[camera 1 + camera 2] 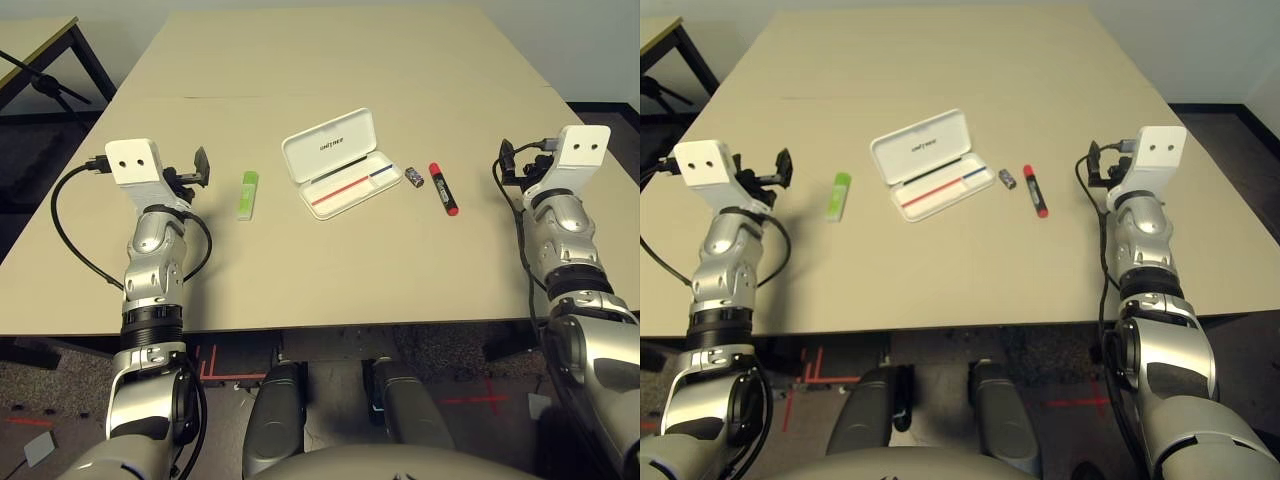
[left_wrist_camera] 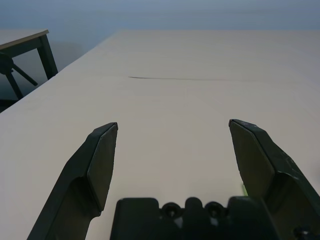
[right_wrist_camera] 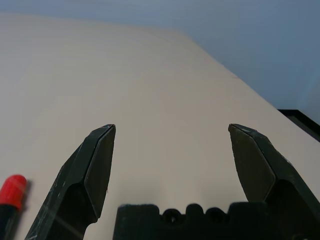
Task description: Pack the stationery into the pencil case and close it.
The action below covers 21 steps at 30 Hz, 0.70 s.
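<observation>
The pencil case (image 1: 338,162) lies open on the tan table (image 1: 330,70) between the two grippers — a flat white hard-plastic shell with rounded corners, its lid hinged back and bearing small black lettering, its tray crossed by a thin red-and-blue pencil. Just beside the case, on the side of the right gripper (image 3: 172,150), sits a tiny dark-and-silver cylinder (image 1: 414,177), and next to that a red marker (image 1: 443,188) with a black labelled middle, slim and round. On the case's other side, nearer the left gripper (image 2: 172,150), lies a flat light-green rectangular bar (image 1: 247,194), smooth-faced, paler at one end.

Both grippers hang above the table with their black, wedge-shaped fingers spread wide — nothing between them, nothing touched. The right one is well apart from the marker, whose red tip shows beside one finger in the right wrist view. The left one is near the green bar, short of it.
</observation>
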Motion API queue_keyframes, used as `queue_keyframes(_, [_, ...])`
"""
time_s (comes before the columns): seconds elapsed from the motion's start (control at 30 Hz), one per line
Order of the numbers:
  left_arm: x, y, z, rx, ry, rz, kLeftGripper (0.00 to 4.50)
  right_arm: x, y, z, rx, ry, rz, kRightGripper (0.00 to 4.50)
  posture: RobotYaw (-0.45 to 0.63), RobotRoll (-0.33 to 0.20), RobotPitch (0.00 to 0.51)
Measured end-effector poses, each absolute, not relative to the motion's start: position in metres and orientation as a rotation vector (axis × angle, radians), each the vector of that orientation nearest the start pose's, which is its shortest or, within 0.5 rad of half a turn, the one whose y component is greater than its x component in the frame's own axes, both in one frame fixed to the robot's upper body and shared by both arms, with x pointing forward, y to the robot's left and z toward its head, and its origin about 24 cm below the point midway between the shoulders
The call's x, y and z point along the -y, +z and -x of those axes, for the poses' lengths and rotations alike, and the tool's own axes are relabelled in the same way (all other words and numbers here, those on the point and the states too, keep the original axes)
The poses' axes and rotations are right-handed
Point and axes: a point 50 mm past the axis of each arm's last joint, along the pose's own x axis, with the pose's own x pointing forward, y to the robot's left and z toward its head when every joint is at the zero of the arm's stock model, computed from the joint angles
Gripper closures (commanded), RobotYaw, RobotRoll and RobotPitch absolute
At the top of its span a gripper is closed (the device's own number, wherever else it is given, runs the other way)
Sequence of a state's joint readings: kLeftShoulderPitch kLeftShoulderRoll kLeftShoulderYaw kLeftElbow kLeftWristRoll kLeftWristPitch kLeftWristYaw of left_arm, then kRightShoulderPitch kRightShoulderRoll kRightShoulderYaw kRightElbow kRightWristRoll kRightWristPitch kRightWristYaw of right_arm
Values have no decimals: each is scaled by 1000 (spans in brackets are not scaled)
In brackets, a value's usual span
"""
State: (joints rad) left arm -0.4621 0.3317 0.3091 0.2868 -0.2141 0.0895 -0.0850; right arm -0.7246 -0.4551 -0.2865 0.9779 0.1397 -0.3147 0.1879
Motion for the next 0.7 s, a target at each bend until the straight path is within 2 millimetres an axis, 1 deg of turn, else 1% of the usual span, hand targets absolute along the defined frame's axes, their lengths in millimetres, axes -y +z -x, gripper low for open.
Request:
queue_keyframes(0.2, [-257,129,-329,150,156,10,30,290,116,-358,148,-163,109,0,-25,0,127])
queue_keyframes(0.4, [-255,129,-329,150,146,8,30,290,124,-358,183,-160,116,0,-40,0,115])
queue_keyframes(0.47, [-253,134,-329,164,129,3,30,289,128,-357,205,-152,124,0,-46,0,107])
queue_keyframes(0.6, [-239,145,-333,179,-27,-67,30,287,132,-354,222,-96,116,0,-56,0,107])
queue_keyframes(0.7, [-226,158,-338,187,-155,-86,30,284,139,-352,226,-18,107,0,-75,0,130])
